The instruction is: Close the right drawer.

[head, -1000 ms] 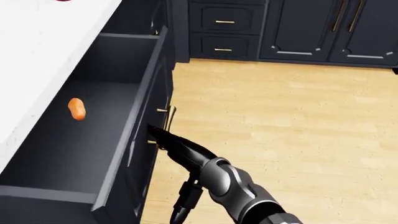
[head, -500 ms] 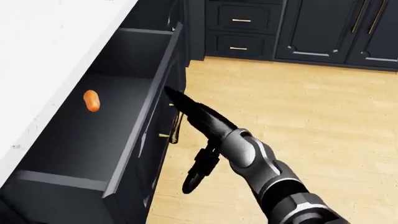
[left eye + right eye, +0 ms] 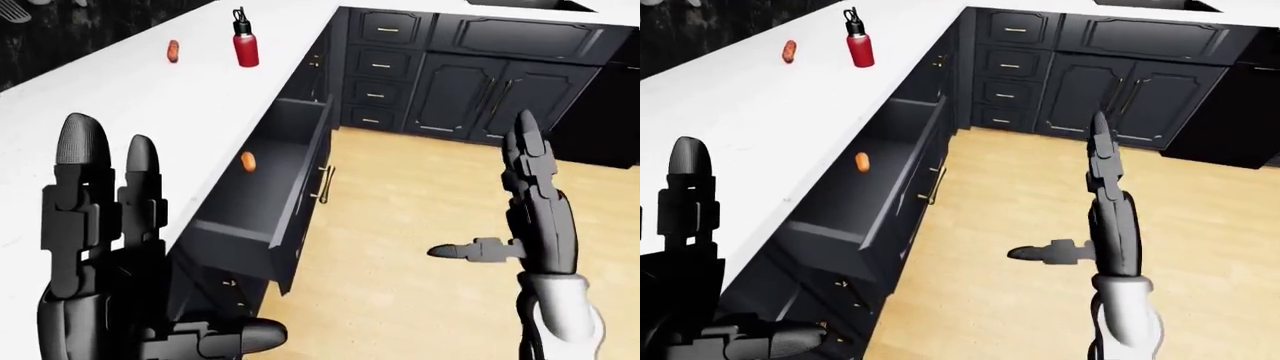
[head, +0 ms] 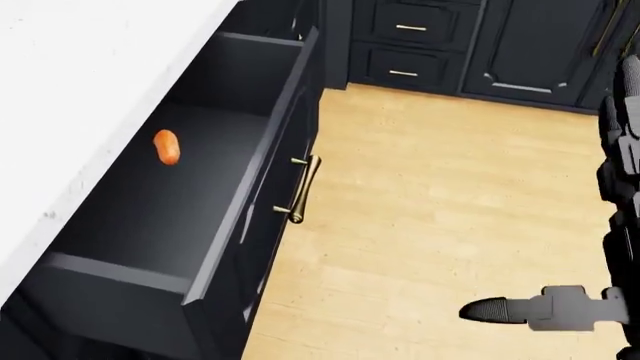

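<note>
**Right hand lifted off the drawer handle, drawer still open**

Gone from the drawer front is the right hand [image 3: 535, 195]: a second ago its fingers reached in at the brass handle [image 4: 303, 188], and half a second ago they lay against the drawer's outer face. It is raised over the wood floor [image 4: 430, 187] on the right side of the views, well apart from the drawer [image 4: 215, 225], fingers straight and pointing up, thumb stuck out toward the left, holding nothing. The head view has also shifted a little, so the drawer sits further right in it than before.

In the left-eye view the left hand [image 3: 105, 247] fills the lower left corner, fingers upright and spread, thumb out to the right, empty.

Pulled far out from under the white counter [image 3: 150, 120], the drawer holds a small orange item [image 4: 166, 147] lying on its dark floor. Its handle stands clear of both hands. On the counter toward the top of the eye views stand a red bottle [image 3: 244, 45] and, left of it, a small reddish object [image 3: 173, 50]. Dark cabinets [image 3: 480, 82] line the top of the view.
</note>
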{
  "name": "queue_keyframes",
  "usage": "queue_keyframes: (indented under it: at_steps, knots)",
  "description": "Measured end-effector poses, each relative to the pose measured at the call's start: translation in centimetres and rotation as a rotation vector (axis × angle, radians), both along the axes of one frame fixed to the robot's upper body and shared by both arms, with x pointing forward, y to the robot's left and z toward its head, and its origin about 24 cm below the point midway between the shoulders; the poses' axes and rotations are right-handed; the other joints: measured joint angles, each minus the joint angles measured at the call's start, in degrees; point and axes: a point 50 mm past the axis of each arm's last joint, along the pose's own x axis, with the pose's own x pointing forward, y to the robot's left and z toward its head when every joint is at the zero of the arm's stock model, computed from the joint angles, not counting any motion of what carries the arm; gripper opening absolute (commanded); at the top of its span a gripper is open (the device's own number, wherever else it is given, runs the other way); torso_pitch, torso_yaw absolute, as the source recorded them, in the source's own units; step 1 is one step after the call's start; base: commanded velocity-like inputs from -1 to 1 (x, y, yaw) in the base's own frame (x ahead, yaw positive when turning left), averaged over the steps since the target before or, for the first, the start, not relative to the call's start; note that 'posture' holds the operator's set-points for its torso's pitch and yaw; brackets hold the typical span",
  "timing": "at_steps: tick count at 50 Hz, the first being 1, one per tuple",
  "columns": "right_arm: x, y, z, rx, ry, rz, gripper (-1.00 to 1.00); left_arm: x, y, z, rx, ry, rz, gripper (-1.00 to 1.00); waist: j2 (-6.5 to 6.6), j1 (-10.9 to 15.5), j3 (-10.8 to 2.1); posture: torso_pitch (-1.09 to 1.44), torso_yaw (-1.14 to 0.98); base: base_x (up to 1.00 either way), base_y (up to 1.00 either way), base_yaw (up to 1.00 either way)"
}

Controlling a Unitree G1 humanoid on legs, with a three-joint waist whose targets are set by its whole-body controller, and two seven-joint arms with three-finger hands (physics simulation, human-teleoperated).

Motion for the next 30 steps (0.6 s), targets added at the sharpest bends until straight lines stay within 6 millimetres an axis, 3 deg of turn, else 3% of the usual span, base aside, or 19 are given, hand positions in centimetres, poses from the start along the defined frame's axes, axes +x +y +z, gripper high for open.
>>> queue_keyframes:
  at_steps: [5,14,21,30]
  knots:
    - [-1.2,-1.6,-2.8,0.094,0.036,-0.06,1.0,0.0,-0.2,-0.1,0.005,0.003,-0.004,1.0,0.74,-0.37,0.3,0.0,0.0,0.0,0.0,0.0]
    - [-1.5,-1.1,-1.2,0.097,-0.069,-0.021,1.0,0.2,-1.3,0.1,0.043,-0.009,-0.039,1.0,0.62,-0.36,-0.32,0.0,0.0,0.0,0.0,0.0]
    - [-1.4,-1.2,-1.4,0.113,-0.051,-0.022,1.0,1.6,-4.5,0.1,0.127,-0.008,-0.166,1.0,0.52,-0.38,-0.62,0.0,0.0,0.0,0.0,0.0]
    - [-1.0,-1.0,-1.9,0.123,-0.03,-0.011,1.0,1.7,-7.7,1.1,0.222,-0.056,-0.244,1.0,0.61,-0.37,-0.95,0.0,0.0,0.0,0.0,0.0]
